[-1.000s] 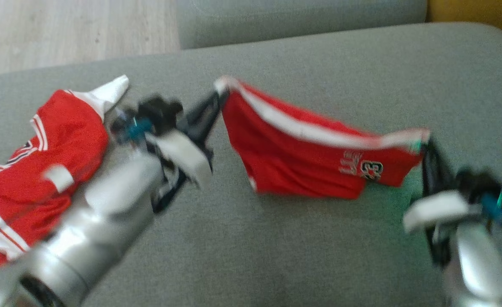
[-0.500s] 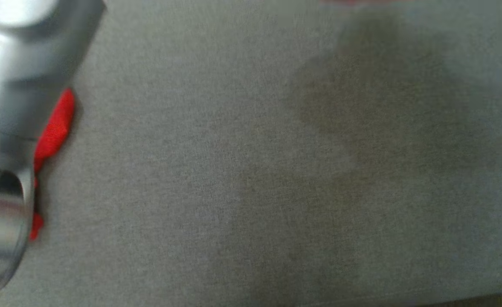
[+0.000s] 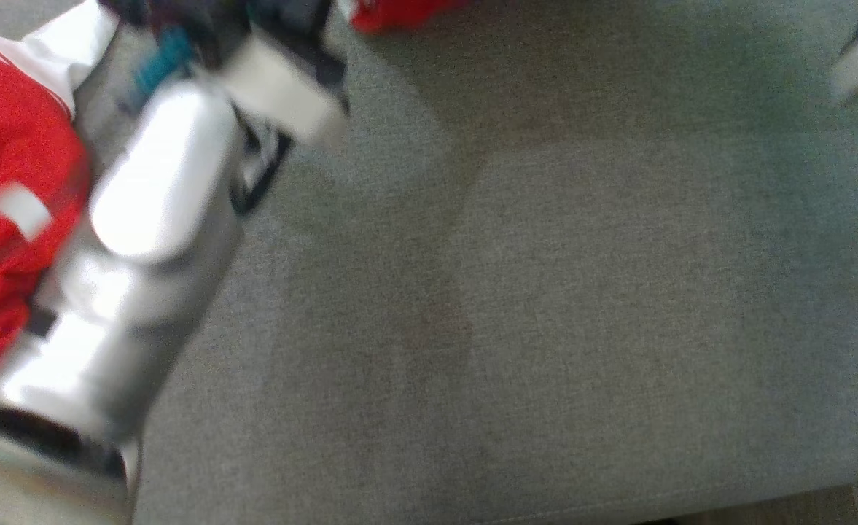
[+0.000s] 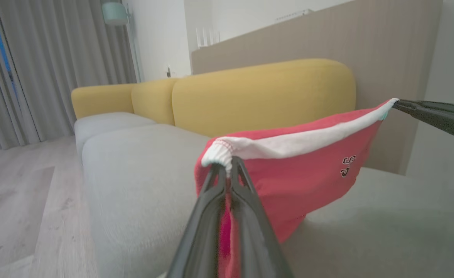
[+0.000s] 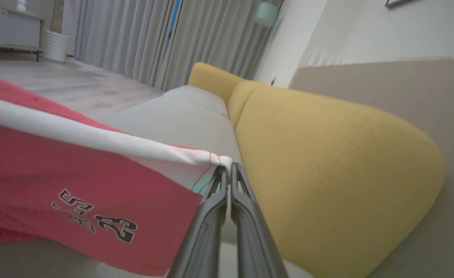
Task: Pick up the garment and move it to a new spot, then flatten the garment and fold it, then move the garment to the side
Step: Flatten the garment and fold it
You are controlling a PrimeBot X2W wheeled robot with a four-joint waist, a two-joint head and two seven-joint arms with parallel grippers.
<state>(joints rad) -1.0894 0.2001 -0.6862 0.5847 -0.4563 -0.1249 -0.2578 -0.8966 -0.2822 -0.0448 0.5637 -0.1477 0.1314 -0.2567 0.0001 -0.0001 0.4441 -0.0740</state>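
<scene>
Jaws of left gripper [image 4: 228,164] and right gripper [image 5: 227,170] pinching opposite white-waistband ends of red fabric shorts [image 4: 308,177], hanging taut over grey sofa seat [image 4: 134,173].

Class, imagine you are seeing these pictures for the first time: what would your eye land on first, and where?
The red fabric shorts with a white waistband stand out first, held up over the grey sofa seat. The left gripper pinches one end of the waistband, the right gripper the other. Behind them runs a mustard-yellow padded backrest.
</scene>
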